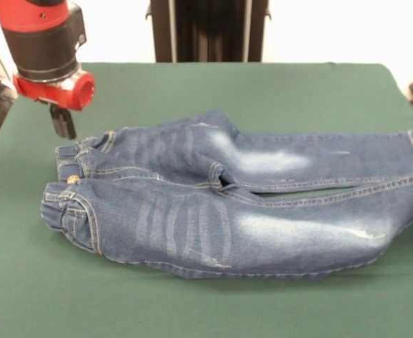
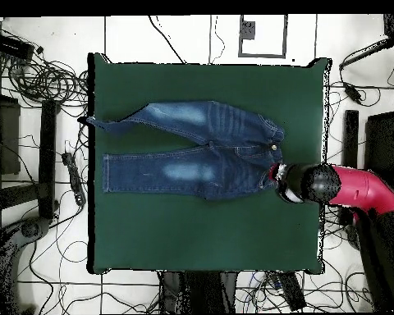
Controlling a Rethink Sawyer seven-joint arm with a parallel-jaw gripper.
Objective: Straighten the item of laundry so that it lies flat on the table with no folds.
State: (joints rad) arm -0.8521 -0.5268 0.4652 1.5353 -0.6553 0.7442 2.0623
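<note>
The item of laundry (image 1: 227, 204) is a small pair of blue jeans with faded whitish patches, lying spread on the green table (image 1: 192, 303). In the front view its waistband is at the left and both legs run to the right. In the overhead view the jeans (image 2: 192, 152) lie with their legs apart, and one cuff reaches the table's (image 2: 200, 238) left edge. My gripper (image 1: 63, 121) hangs just above the table beside the far end of the waistband, apart from the cloth. From above the gripper (image 2: 277, 174) sits right next to the waistband.
The red and black arm (image 2: 356, 190) reaches in over the table's right edge in the overhead view. Cables (image 2: 44, 78) and dark boxes lie on the floor around the table. Wide green cloth lies bare on the near side of the jeans in the front view.
</note>
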